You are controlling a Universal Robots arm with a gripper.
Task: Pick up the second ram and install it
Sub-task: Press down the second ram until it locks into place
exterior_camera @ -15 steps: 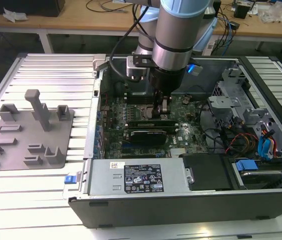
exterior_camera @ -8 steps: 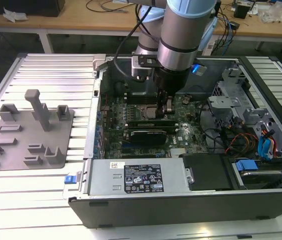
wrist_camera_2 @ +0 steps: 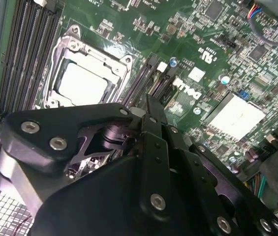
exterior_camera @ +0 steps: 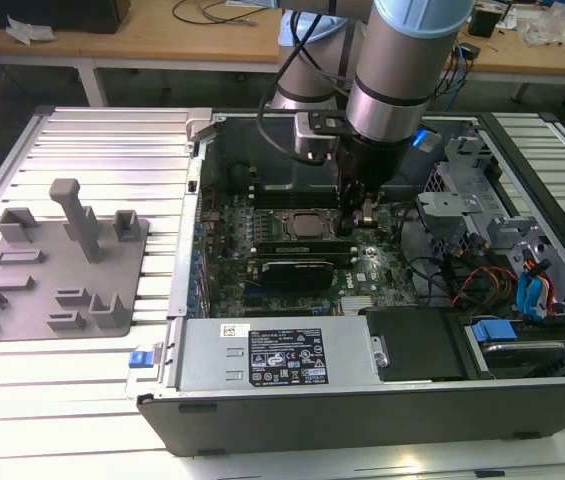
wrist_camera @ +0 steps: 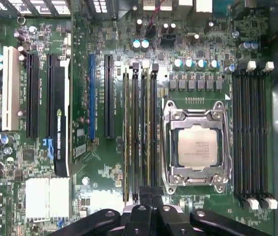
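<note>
Hanging low inside the open computer case [exterior_camera: 362, 420], the hand [exterior_camera: 362, 215] sits over the motherboard [wrist_camera: 104, 162], just beside the processor socket [wrist_camera: 197, 145]. The hand is shut.

In the first wrist view, the second ram [wrist_camera: 148, 137] appears as a thin edge standing in the slot bank between the socket and a long black expansion slot [wrist_camera: 108, 96]. One end lies under the hand [wrist_camera: 146, 196]. Whether it is fully seated cannot be told.

A black graphics card [wrist_camera: 62, 123] stands upright further from the socket, and another bank of memory slots [wrist_camera: 249, 137] lies on the socket's far side. In the exterior view, the power supply [exterior_camera: 277, 355] lies along the near wall. A grey drive cage [exterior_camera: 452, 215] and loose cables [exterior_camera: 482, 280] crowd the exterior view's right.

The case rests on a white ribbed surface [exterior_camera: 92, 140]. A grey fixture tray [exterior_camera: 62, 260] lies at the exterior view's left, close beside the case. Wooden benches [exterior_camera: 162, 35] run behind.
</note>
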